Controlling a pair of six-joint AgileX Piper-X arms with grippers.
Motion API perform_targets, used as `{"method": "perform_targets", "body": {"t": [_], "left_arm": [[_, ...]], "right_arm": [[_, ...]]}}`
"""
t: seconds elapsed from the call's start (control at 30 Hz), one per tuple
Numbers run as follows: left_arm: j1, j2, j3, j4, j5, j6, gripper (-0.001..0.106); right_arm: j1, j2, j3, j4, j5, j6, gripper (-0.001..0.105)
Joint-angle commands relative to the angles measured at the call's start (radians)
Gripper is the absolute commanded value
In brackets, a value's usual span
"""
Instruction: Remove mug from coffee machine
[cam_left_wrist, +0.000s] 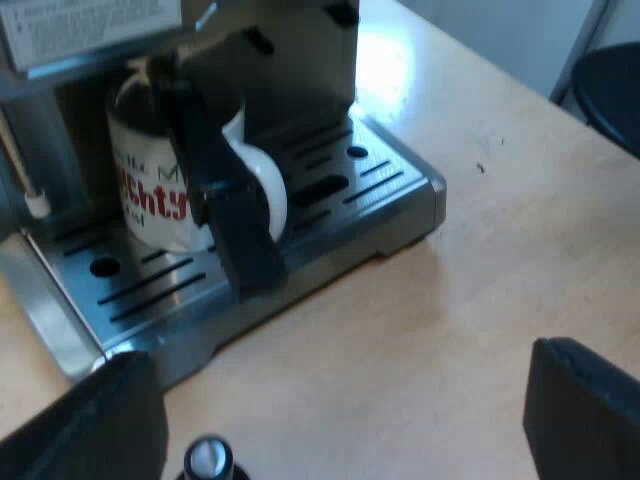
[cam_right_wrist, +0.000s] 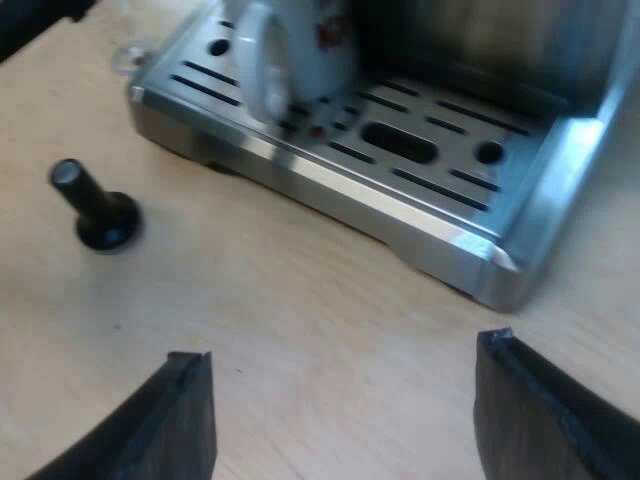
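Now, your left gripper (cam_left_wrist: 340, 430) and right gripper (cam_right_wrist: 345, 420) both hang spread and empty over the table (cam_left_wrist: 480, 300). The mug (cam_left_wrist: 150, 190) stands on the drip tray (cam_left_wrist: 400, 195), behind the holder's dark handle (cam_left_wrist: 225, 190). Approach low, lift it only slightly over the tray's edge, and steer clear of the tamper (cam_right_wrist: 95, 210).

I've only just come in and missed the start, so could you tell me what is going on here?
Two robot arms are working at an espresso machine, and neither holds anything. The white mug sits on the machine's drip tray, gripped by no claw. The left claw hangs open over the table in front of the tray, close to a black-knobbed tamper standing on the table. The right claw is also open above the table, pointed at the tray.
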Motion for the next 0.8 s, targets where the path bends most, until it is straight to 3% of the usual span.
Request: {"method": "perform_targets", "body": {"t": [0.03,0.27,0.57,0.8], "left_arm": [[-0.004,0.017,-0.007,-0.074,0.004,-0.012,0.079],[-0.004,0.027,-0.007,-0.115,0.004,-0.012,0.079],[-0.004,0.027,-0.007,-0.115,0.004,-0.012,0.079],[-0.004,0.027,-0.002,-0.113,0.004,-0.012,0.079]], "right_arm": [[0.06,0.031,-0.012,-0.07,0.011,-0.017,0.058],[0.15,0.122,-0.01,-0.14,0.052,-0.017,0.058],[0.152,0.26,-0.01,-0.161,0.048,-0.015,0.058],[0.166,0.358,-0.01,-0.161,-0.004,-0.012,0.057]]}}
